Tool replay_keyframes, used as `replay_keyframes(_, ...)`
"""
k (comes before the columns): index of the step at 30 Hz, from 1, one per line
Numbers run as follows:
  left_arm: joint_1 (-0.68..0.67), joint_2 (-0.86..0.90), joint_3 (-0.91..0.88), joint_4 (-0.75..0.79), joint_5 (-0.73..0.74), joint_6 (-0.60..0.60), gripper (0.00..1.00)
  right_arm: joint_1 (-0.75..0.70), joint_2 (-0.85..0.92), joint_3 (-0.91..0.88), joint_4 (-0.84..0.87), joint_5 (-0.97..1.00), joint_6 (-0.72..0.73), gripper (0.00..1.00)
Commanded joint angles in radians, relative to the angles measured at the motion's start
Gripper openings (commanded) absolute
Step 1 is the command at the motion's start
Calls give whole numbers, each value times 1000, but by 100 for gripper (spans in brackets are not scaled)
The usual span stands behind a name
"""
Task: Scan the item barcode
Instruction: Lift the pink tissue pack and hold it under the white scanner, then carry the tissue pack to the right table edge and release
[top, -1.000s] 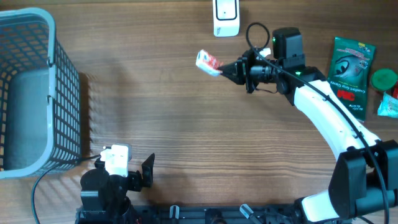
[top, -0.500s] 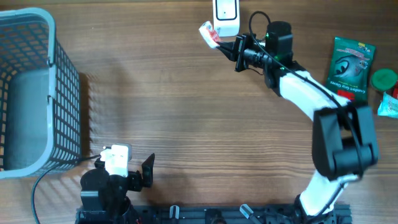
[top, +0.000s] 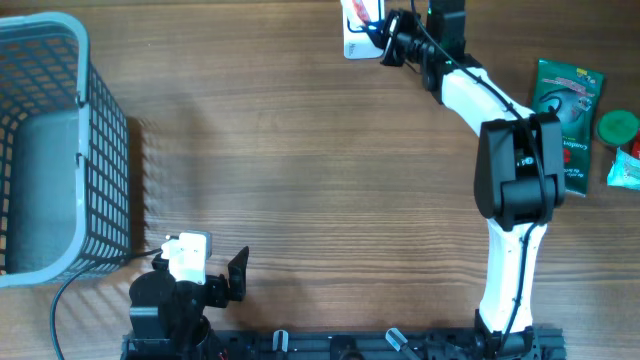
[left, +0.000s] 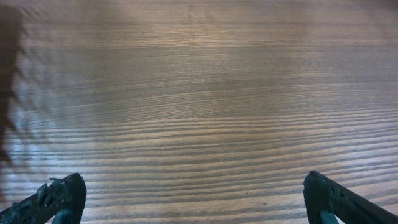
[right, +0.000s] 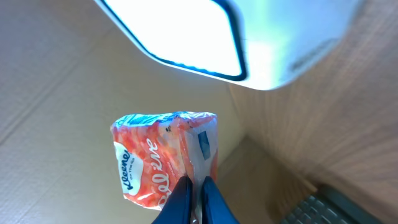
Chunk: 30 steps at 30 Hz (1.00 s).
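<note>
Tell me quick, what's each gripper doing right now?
Left gripper: open, holding nothing.
Right gripper: closed on the Kleenex tissue pack, up at the scanner.

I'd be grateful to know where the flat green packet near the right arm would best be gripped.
Probably its far short edge, approached from above. The green packet lies flat on the table, so only a thin edge offers a pinch, and the green lid crowds its right side.

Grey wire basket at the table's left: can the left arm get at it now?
Probably yes: the open, empty left gripper sits close to the grey wire basket, with nothing blocking the way.
</note>
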Motion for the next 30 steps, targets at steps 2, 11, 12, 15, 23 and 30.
replay_keyframes(2,6,-7,-1,-1,12,-6,100,1,35,32,-50,57,-95,5)
replay_keyframes(11,6,-7,-1,-1,12,-6,100,-37,-88,32,-325,213,-519,4)
replay_keyframes(12,6,-7,-1,-1,12,-6,100,-54,-118,32,-373,240,-552,5)
replay_keyframes(15,6,-7,-1,-1,12,-6,100,-122,-209,32,-560,380,-626,5)
replay_keyframes(23,6,-7,-1,-1,12,-6,100,-315,-258,27,-913,913,-700,5)
replay_keyframes(30,6,-7,-1,-1,12,-6,100,-417,-257,-7,-923,1016,-775,7)
